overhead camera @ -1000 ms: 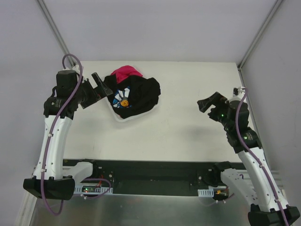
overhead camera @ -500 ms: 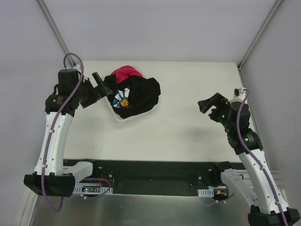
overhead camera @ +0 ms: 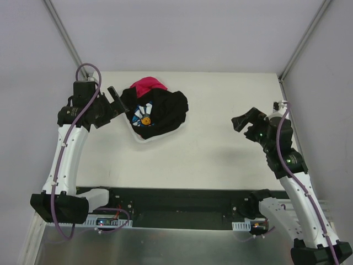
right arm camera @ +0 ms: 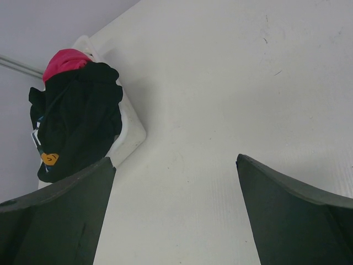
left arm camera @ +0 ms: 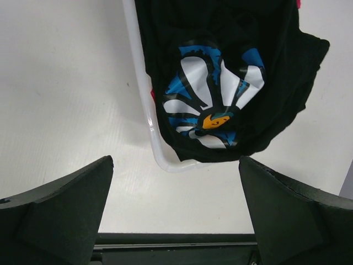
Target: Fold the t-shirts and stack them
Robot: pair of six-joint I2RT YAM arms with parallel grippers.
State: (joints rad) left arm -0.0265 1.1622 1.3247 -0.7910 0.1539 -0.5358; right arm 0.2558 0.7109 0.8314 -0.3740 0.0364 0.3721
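A black t-shirt [overhead camera: 160, 113] with a white daisy print lies heaped in a white basket [overhead camera: 142, 141] at the back left of the table. It hangs over the rim. A magenta-pink t-shirt [overhead camera: 148, 85] pokes out behind it. My left gripper [overhead camera: 119, 101] is open just left of the heap, with nothing between its fingers. In the left wrist view the black t-shirt [left arm camera: 237, 61] and the basket rim [left arm camera: 144, 105] lie ahead of the left gripper [left arm camera: 175, 176]. My right gripper [overhead camera: 242, 119] hovers open and empty far to the right. The right wrist view has the right gripper [right arm camera: 175, 165] facing the black t-shirt [right arm camera: 77, 127], the pink t-shirt [right arm camera: 63, 59] and the basket [right arm camera: 129, 135].
The white table [overhead camera: 220, 154] spreads between the basket and my right arm. Grey walls with metal posts [overhead camera: 66, 38] close it in at the back and sides. A black rail [overhead camera: 176, 199] runs along the near edge.
My left arm has shifted slightly to the right and toward the back, with its gripper staying beside the basket. The right arm has barely moved. The t-shirts lie as before.
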